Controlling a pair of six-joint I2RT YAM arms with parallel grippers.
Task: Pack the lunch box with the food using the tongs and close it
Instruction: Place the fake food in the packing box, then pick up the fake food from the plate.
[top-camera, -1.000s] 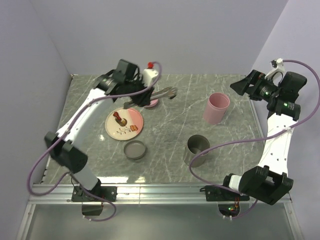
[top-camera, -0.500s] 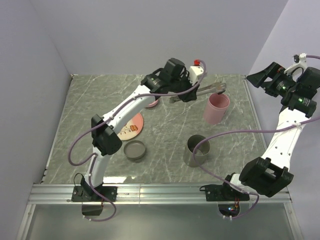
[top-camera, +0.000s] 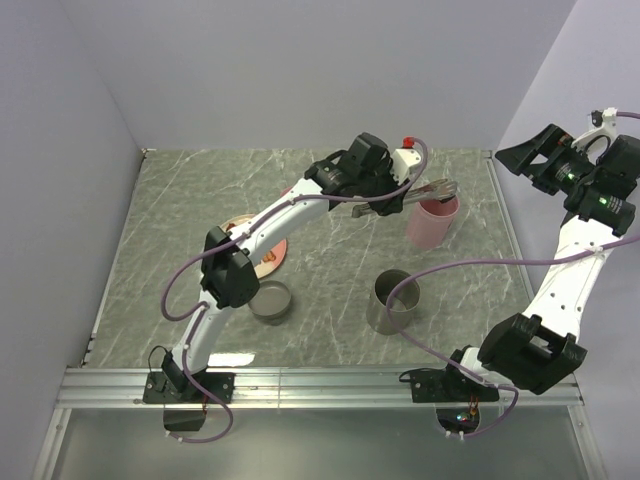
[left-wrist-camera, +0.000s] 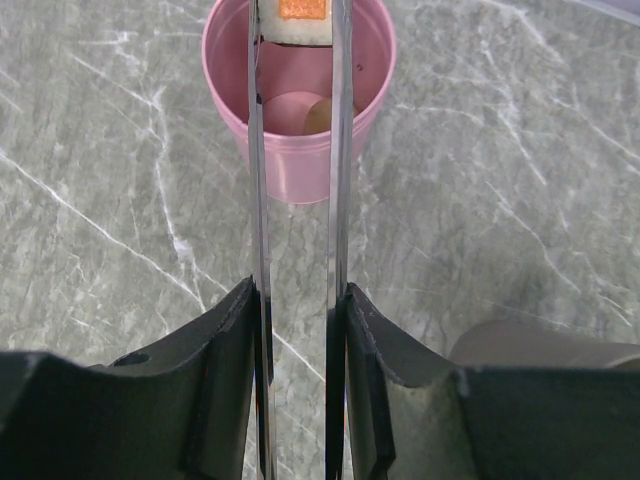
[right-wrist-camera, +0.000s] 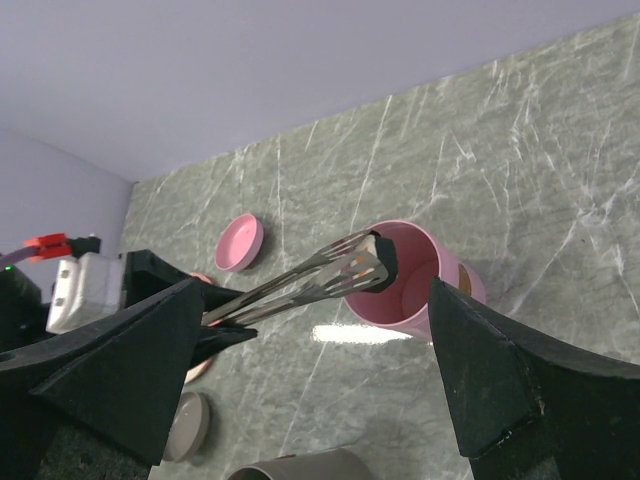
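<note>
An orange-and-white bit (left-wrist-camera: 302, 20) of food is sitting pinched between the two tips of the tongs (left-wrist-camera: 257, 200). It is hanging right over the open mouth of the pink lunch box (left-wrist-camera: 300, 160), up above the rim and not touching it. A brownish piece (left-wrist-camera: 318, 115) is lying down at the bottom of the pink lunch box.

The tongs are reaching out long and straight from the left claw (left-wrist-camera: 298, 300). The left claw is squeezing the two thin silver arms from both sides, one black finger (left-wrist-camera: 232, 340) pressing on each arm, so the arms are being held close together with a narrow gap between them.

In the top view, the left arm is stretching far across the counter (top-camera: 330, 260) toward the right, with the tongs (top-camera: 428, 189) poking out over the pink lunch box (top-camera: 432, 228).

The right claw (top-camera: 510, 160) is hanging in the air off to the right, well apart from the pink lunch box. Its two fingers are spread wide and it is holding nothing.

The pink lid (right-wrist-camera: 240, 242) is lying flat on the counter, farther back and well away from the pink lunch box. A plate (top-camera: 272, 258) is sitting on the left, mostly hiding under the left arm. A low grey tin (top-camera: 270, 300) is resting just in front of the plate, and a taller grey cup (top-camera: 393, 300) is standing in front of the pink lunch box.
</note>
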